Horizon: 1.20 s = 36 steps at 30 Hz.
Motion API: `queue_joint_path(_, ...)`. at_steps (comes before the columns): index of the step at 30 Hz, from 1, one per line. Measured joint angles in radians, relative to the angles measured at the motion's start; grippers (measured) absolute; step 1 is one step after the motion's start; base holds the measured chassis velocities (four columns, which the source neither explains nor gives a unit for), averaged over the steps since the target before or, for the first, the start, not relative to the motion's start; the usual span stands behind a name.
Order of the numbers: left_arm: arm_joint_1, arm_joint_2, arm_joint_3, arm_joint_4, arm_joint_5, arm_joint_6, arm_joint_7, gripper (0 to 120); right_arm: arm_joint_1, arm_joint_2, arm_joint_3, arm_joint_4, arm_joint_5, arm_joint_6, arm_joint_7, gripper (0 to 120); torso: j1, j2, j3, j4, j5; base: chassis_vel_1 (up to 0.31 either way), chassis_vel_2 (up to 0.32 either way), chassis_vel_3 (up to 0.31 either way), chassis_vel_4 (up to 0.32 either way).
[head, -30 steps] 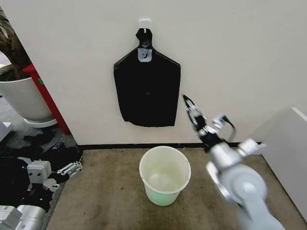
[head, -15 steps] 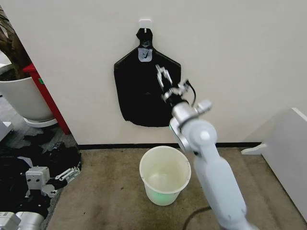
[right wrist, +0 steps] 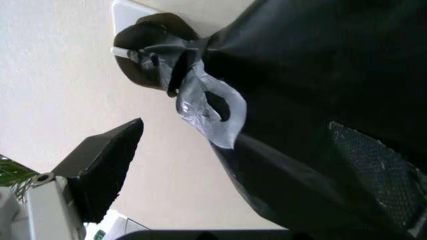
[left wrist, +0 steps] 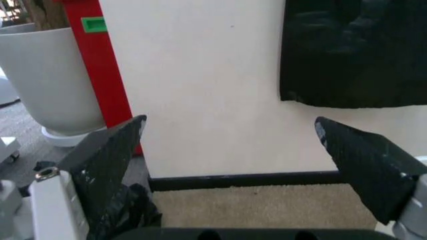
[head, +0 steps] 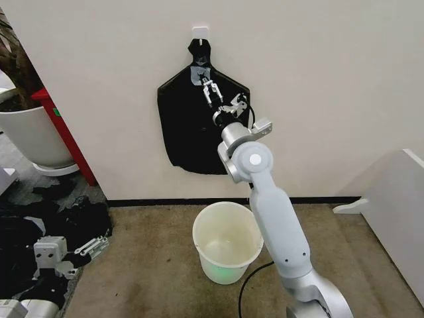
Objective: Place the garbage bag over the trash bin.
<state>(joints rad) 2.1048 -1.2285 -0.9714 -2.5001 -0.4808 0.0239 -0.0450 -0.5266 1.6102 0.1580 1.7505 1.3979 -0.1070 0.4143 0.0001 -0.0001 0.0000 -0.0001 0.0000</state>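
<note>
Right arm [head: 268,199] covers the right part of the hanging black bag bundle [head: 192,132] and the trash bin [head: 222,255] rim's right edge in head view; right gripper [head: 210,92] is small against the black plastic, so contact can't be judged. Plant pot [head: 30,136] is cut off by the left frame edge, left gripper [head: 93,246] low at left with its arm cropped at the bottom corner. Right wrist view crops the bundle's lower body; left wrist view crops it at the top.
</note>
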Motion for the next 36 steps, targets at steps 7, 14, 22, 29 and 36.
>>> queue_joint_path(7, 0.002, -0.004, 0.0, 0.0, 0.003, 0.0, 0.001, 100, 0.026, -0.001, -0.009, -0.028, -0.005, 0.002, 0.008, 95, 0.0, 0.0, 0.0, 0.0001, 0.0, 0.0, 0.0, 0.0, 0.0)
queue_joint_path(14, 0.0, -0.005, 0.001, 0.0, 0.002, 0.002, 0.002, 100, 0.053, -0.002, -0.004, -0.038, 0.003, 0.003, 0.01, 79, 0.0, 0.0, 0.0, 0.0001, 0.0, 0.0, 0.0, 0.0, 0.0)
queue_joint_path(22, -0.005, -0.005, 0.0, 0.0, 0.002, 0.003, 0.004, 100, 0.104, -0.003, -0.017, -0.053, 0.018, 0.001, 0.022, 70, 0.0, 0.0, 0.0, 0.0002, 0.0, 0.0, 0.0, 0.0, 0.0)
queue_joint_path(29, -0.006, -0.007, -0.001, 0.0, 0.002, 0.003, 0.004, 100, 0.115, -0.003, -0.025, -0.073, 0.014, 0.003, 0.026, 67, 0.0, 0.0, 0.0, 0.0001, -0.0001, 0.0, 0.0, 0.0, 0.0)
queue_joint_path(36, -0.008, -0.008, -0.003, 0.0, 0.001, 0.003, 0.004, 100, 0.12, -0.002, -0.027, -0.074, 0.029, 0.022, 0.035, 43, 0.0, 0.0, 0.0, 0.0001, 0.0, 0.0, 0.0, 0.0, 0.0)
